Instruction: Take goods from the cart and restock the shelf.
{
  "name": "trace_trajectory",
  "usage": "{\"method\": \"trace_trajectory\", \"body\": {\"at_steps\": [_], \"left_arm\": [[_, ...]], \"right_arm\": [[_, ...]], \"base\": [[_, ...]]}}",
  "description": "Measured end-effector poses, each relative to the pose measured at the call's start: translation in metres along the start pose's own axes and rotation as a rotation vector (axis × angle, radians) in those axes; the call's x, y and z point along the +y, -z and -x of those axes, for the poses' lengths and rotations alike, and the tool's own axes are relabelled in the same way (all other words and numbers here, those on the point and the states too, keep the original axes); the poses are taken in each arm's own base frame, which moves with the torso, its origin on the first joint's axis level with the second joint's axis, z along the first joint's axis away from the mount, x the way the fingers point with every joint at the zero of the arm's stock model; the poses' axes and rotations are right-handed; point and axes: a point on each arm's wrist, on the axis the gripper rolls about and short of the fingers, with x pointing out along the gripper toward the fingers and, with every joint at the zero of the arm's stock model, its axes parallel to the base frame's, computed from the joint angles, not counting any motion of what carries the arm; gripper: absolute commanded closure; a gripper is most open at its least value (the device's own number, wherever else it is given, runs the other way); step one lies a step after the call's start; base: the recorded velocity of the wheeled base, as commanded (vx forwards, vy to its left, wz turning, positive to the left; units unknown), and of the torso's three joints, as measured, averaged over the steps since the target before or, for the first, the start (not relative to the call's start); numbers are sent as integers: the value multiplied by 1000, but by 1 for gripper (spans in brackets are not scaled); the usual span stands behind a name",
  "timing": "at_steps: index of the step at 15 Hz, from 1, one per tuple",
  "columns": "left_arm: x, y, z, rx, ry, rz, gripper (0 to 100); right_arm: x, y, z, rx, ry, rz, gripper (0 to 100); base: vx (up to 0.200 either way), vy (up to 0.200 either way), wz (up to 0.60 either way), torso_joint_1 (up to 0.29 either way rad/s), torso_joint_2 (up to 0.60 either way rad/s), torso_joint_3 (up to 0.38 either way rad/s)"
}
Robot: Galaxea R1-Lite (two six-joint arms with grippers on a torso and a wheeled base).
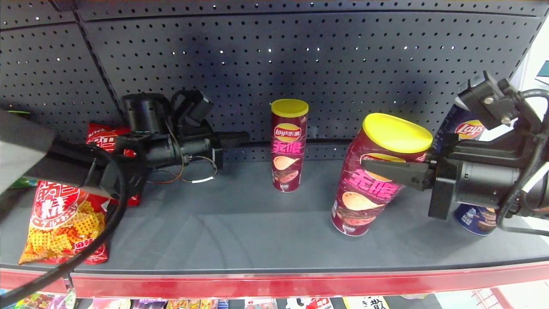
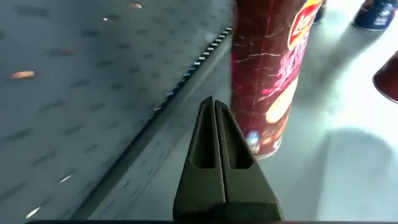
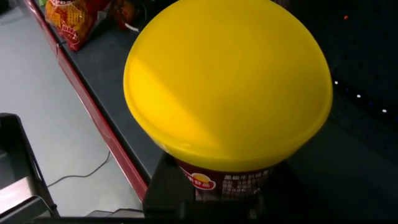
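Gripping tilted cylindrical can (image 1: pixel 364 195), round yellow lid (image 1: pixel 396 132): right jaws | left jaws closed

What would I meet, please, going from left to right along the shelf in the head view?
A lattice-crisp snack bag → left end effector → upright maroon chip can → tilted maroon chip can → blue chip can.

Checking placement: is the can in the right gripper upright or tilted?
Tilted: held can leans rightward in the right gripper, unlike the upright can.
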Motion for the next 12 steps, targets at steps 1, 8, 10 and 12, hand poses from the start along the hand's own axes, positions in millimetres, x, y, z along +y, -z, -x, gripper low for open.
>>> {"method": "trace_trajectory", "body": {"at_steps": [1,8,10,12], "left_arm": [[-2,6,-11,4,21,6,100],[-8,20,-28,25,61,54,0],[-2,17,-19,21,35,49,0],[-2,18,-6,34,20,61,0]], "right_arm": [[-1,1,-1,3,1,-2,100],[-7,4,-4,18,20,-10,100],[-8,6,-5,22,23,-12,100],[-8,7,-5,27,24,-14,100]], "base": [[0,0,0,0,0,0],[0,0,0,0,0,0],[0,0,0,0,0,0],[0,0,0,0,0,0]]}}
